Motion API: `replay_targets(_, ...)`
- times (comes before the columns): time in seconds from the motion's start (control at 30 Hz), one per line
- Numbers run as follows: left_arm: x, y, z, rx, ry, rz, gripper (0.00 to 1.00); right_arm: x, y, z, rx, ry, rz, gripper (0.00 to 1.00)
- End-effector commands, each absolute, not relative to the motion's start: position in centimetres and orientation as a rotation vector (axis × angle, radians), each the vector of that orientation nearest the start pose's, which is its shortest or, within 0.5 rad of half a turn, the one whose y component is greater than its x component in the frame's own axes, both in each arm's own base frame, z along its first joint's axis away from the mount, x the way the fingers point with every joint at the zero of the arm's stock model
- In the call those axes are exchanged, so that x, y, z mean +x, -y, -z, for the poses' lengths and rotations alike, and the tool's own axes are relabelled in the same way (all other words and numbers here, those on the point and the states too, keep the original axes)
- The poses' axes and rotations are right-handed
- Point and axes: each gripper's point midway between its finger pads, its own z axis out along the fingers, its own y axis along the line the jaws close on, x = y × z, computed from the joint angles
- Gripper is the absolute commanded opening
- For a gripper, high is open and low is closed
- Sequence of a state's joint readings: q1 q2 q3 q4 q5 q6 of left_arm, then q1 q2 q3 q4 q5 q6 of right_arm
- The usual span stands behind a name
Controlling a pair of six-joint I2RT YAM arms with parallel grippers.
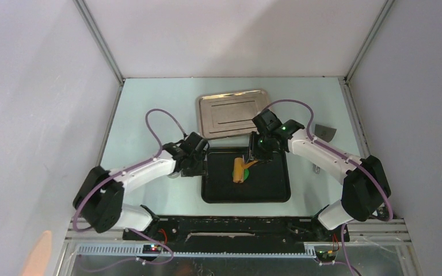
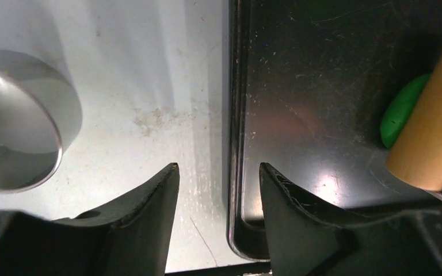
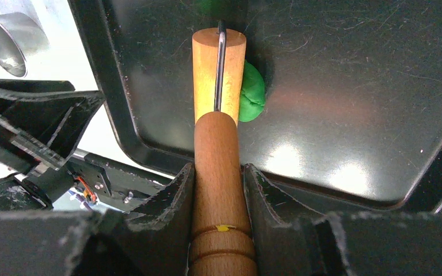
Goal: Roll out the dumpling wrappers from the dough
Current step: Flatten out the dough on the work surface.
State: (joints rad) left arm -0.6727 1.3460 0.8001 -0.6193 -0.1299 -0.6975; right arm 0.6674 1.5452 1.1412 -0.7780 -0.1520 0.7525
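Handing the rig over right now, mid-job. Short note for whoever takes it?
Right gripper: shut on the handle of the tan wooden roller, whose head lies over the small bright green dough lump in the black tray.
Left gripper: open, astride the tray's left rim.
Silver metal ring stands on the table beside the tray.
Done: roller on dough. Left: flatten the lump; no wrappers visible yet.
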Motion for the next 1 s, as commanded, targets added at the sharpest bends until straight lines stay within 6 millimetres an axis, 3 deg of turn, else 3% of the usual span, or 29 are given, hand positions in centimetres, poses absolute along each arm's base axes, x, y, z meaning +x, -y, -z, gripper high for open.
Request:
replay_targets(0.0, 22.0, 18.6, -3.8, -0.042, -2.722, 0.228, 0.55, 19.1, -17.0, -3.8, 0.053, -3.058, 0.033, 0.00)
replay_targets(0.13, 22.1, 18.3, -2.0, -0.061, -2.757, 0.161, 0.42, 19.1, -16.9, -3.9, 0.059, -3.055, 0.034, 0.00)
replay_targets(0.37, 22.2, 17.5, -0.7, -0.066, -2.780, 0.070, 0.02, 18.9, -16.2, -4.0, 0.068, -3.058, 0.041, 0.00)
replay_targets(0.4, 22.1, 17.4, -0.3, -0.065, -2.792, 0.050, 0.00, 18.7, -16.0, -4.0, 0.069, -3.062, 0.048, 0.00)
replay_targets(0.57, 21.4, 17.1, 0.9, -0.091, -2.826, 0.030, 0.00, 18.2, -14.8, -4.3, 0.118, -3.064, 0.059, 0.00)
replay_targets(0.97, 21.0, 16.6, 1.0, -0.149, -2.818, 0.027, 0.00, 17.6, -12.4, -5.7, 0.185, -3.047, 0.097, 0.00)
